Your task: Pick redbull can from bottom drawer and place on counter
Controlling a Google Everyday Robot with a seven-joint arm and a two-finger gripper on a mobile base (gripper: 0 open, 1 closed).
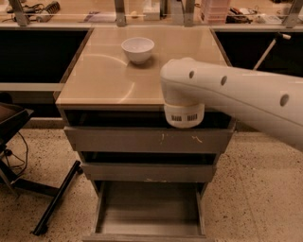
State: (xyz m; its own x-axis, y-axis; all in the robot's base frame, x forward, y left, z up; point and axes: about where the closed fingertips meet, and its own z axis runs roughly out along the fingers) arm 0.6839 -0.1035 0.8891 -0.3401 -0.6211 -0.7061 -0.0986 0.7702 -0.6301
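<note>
The bottom drawer [149,210] is pulled open at the foot of the grey cabinet, and its flat floor shows bare. No redbull can is in view. The beige counter [102,75] tops the cabinet and carries a white bowl [138,48] near its back. My white arm [227,92] reaches in from the right over the counter's front right part, ending in a round joint [184,113] at the counter's front edge. The gripper is not in view; it lies somewhere behind or beyond the arm.
The top drawer front [142,139], with pale scratches, is slightly open above a second one [147,171]. A black chair base and cables [47,203] stand on the speckled floor at the left. A long cluttered worktop with metal posts [94,12] runs behind.
</note>
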